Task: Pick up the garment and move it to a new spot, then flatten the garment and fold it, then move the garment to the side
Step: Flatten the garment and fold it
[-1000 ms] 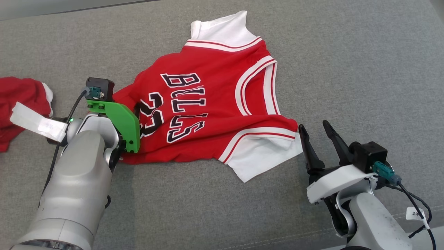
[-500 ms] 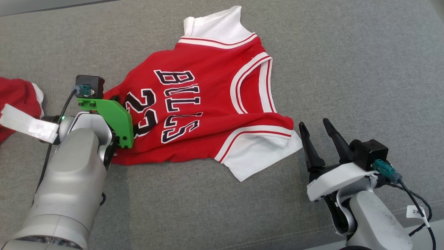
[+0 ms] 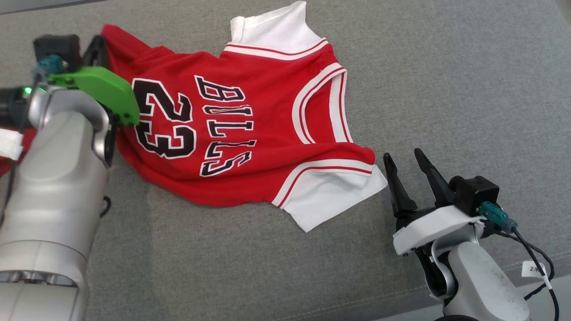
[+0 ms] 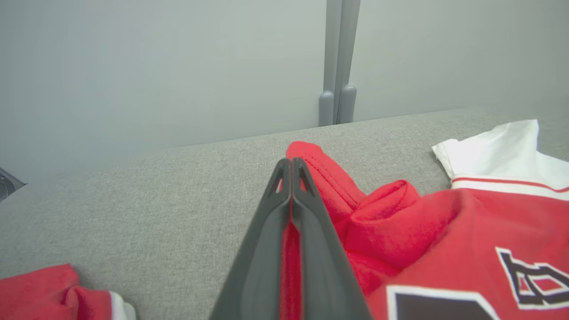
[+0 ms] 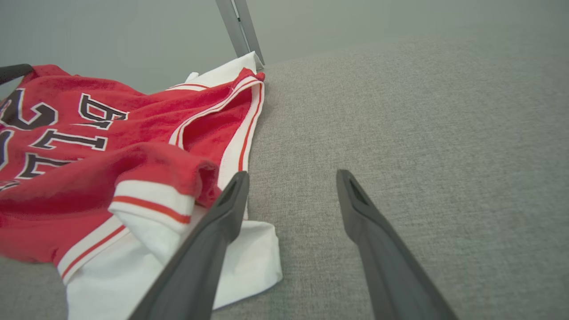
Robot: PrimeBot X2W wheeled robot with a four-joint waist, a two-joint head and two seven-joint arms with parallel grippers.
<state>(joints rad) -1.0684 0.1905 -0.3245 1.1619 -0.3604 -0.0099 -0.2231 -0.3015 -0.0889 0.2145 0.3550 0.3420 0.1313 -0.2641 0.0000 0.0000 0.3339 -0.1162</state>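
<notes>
Where the garment (image 3: 250,129) lies: on the grey upholstered surface (image 3: 446,80), middle-left of the head view, print side up. Black "BULLS" and "23" with white outlines read sideways from the robot.
Garment, colours: red body, white-and-red striped trim at the armholes, white sleeve pieces at the far edge and at the near right corner.
Garment, lay: mostly flat but rumpled; the hem corner at the far left is raised off the surface and bunched into folds.
Left gripper (image 4: 291,165): fingers pressed together, pinching that raised hem corner; red cloth shows in the slit between them and a lip of it stands past the tips.
Left wrist: green bracket (image 3: 100,87) overlaps the edge of the "23" in the head view.
Right gripper (image 3: 403,155): fingers spread, nothing between them; low at the near right, just beside the white sleeve corner.
Right gripper, contact: in the right wrist view one finger crosses in front of the white sleeve — touching or not, cannot tell.
Second red cloth (image 4: 40,289): crumpled, with a white edge, on the same surface off to the robot's left, apart from the garment.
Background: pale wall (image 4: 133,66) with a grey post (image 4: 338,66) behind the far edge of the surface.
Cable: white tag (image 3: 533,269) hangs on the right arm's black lead.
</notes>
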